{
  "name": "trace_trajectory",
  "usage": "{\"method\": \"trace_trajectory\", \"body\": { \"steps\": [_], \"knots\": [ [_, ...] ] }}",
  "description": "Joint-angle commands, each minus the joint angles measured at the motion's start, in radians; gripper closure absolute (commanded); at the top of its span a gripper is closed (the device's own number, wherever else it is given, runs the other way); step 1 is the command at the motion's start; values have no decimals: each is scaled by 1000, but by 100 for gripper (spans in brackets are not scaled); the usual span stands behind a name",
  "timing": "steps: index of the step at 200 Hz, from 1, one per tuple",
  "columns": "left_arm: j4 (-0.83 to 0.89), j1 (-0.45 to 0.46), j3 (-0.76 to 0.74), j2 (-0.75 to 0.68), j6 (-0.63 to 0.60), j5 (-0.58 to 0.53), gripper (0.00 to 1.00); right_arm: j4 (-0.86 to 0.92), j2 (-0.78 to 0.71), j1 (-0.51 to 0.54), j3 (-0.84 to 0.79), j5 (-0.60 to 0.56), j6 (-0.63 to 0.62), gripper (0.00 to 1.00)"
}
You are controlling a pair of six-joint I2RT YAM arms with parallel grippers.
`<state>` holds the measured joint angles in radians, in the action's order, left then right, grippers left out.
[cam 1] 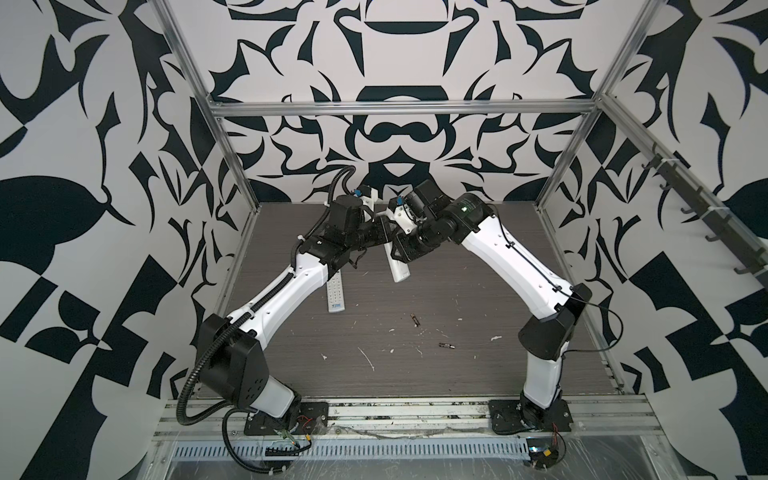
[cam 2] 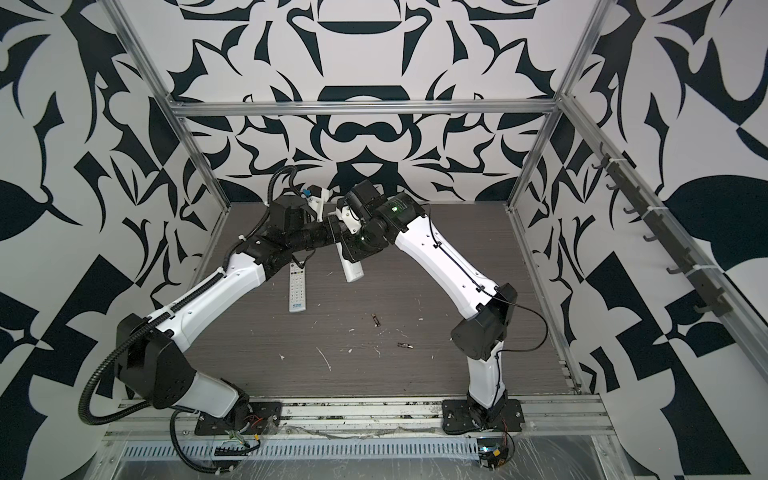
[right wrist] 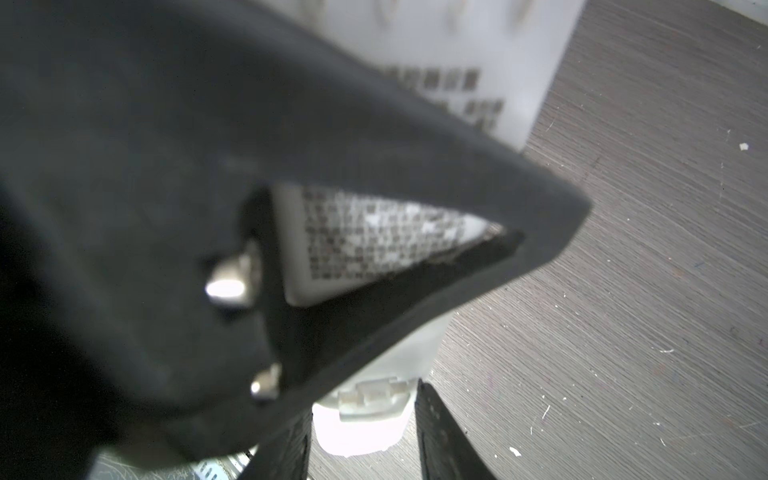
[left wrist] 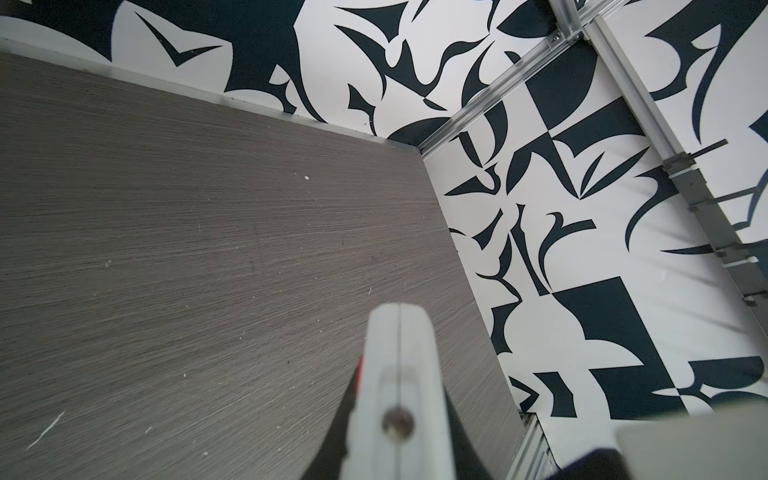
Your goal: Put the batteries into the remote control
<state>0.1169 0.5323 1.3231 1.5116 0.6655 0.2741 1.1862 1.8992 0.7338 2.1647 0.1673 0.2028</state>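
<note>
Right wrist view is showing your right tool [right wrist: 363, 399] straddling the remote [right wrist: 357, 436], grip unclear; left tool [left wrist: 399, 374] is clamping it. Batteries [cam 1: 414, 320] are lying well apart from the remote; be closing squarely, gently.

Blue logo [cam 1: 336, 307] on tabletop remote [cam 1: 335, 291], too small to read

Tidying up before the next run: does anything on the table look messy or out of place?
Yes: white scraps litter the grey table, likely debris. A farther battery and a nearer battery lie loose among them, pointing different ways.
</note>
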Motion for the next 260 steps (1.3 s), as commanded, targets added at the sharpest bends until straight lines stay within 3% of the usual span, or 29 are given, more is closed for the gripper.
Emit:
{"method": "trace_trajectory", "body": {
  "steps": [1, 96, 179, 260],
  "knots": [
    [-12, 0, -2, -49, -3, 10, 100, -4, -46, -4, -22, -28, 2, 58],
    [-14, 0, -5, -57, -1, 22, 100, -63, -62, -11, -60, 14, 25, 59],
    [5, 0, -13, -66, -6, -8, 100, -27, -81, -11, -54, -130, 60, 64],
    [6, 0, -2, -55, -12, -6, 100, -90, -134, -12, -125, -100, 69, 64]
  ]
}}
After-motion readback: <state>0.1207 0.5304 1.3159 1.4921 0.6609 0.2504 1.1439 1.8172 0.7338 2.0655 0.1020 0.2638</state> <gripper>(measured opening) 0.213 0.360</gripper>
